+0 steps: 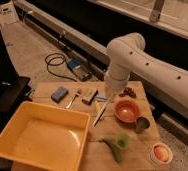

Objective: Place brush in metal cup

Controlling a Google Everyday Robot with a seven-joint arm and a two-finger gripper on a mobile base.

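the gripper point(108, 95) hangs at the end of the white arm point(137, 52) over the middle of the wooden table point(137, 152), and the brush point(100, 114) shows as a thin pale stick slanting from it toward 7 o'clock, its lower end near the rim of the yellow bin point(42, 135); whether the gripper is clamped on the brush i cannot tell. the metal cup point(142, 124) stands upright at 4 o'clock from the gripper, well apart from the brush. the orange bowl point(126, 110) sits just beside the cup at its 10 o'clock, and the small green cup point(122, 141) is near it at 7 o'clock.
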